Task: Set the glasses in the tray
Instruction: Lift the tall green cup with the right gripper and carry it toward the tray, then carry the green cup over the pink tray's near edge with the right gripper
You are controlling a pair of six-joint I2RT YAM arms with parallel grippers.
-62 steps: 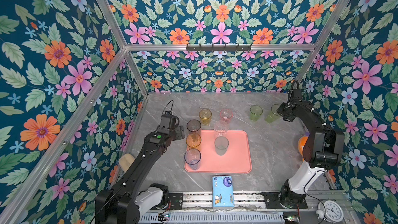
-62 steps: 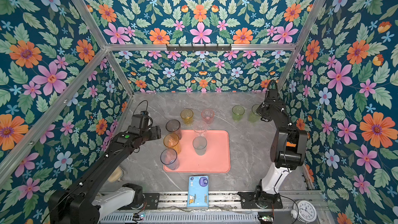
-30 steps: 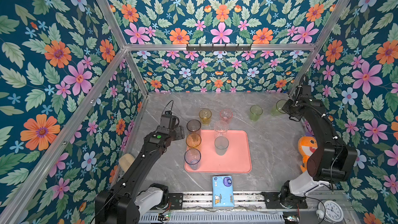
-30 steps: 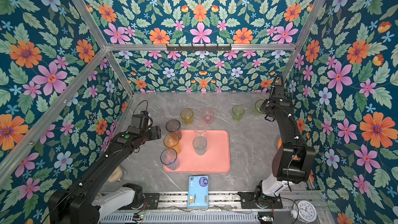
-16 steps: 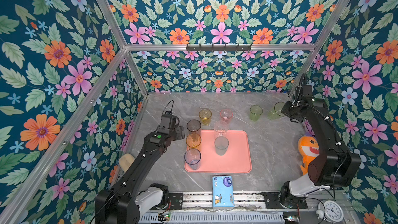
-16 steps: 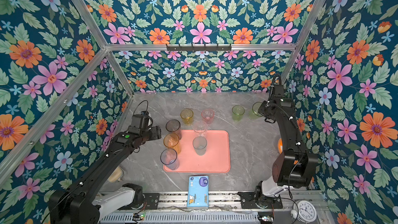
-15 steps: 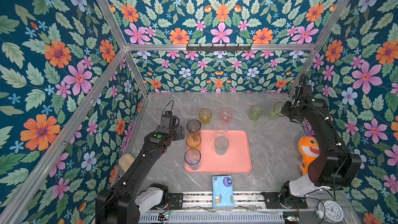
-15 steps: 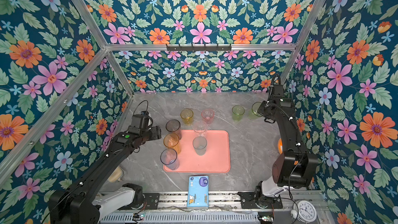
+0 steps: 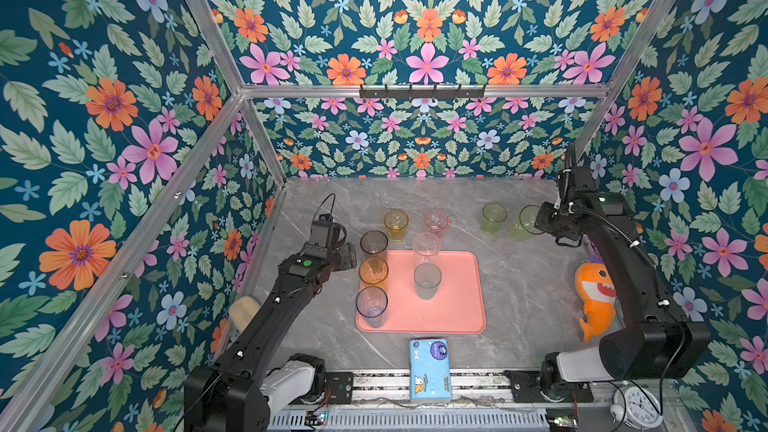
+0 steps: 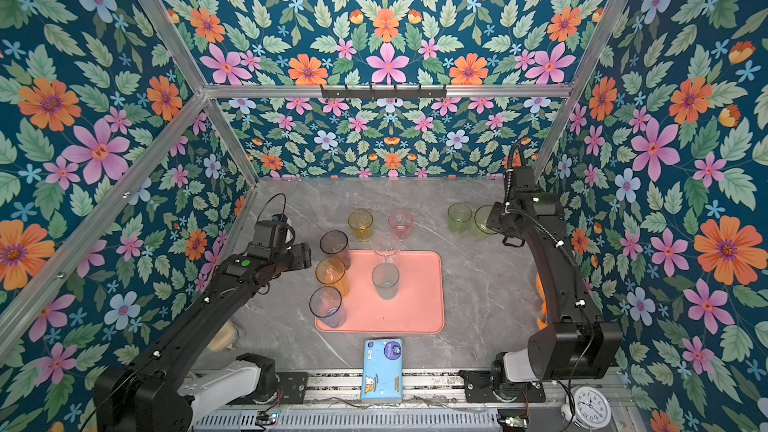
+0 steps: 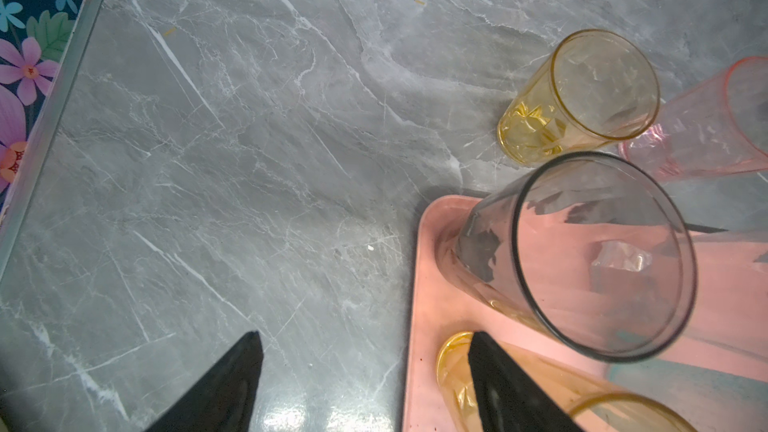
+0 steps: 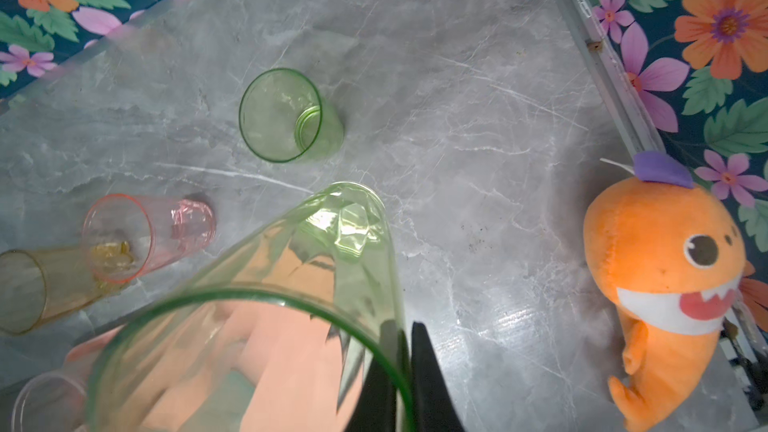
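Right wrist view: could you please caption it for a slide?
Right gripper pinching the tall green tumbler by its rim.

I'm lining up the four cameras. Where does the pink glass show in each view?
In a top view: pink glass on the table, just behind the tray.
In a top view: the same spot.
Left wrist: cut off by the picture's edge.
Right wrist: beyond the green glass pinched by the right tool, at.
Shared landmark: the yellow glass beside it, in all four.

Light was bright and even, shadows soft. White glare lay on the marble table in both wrist views; the green tumbler was blurred close up.
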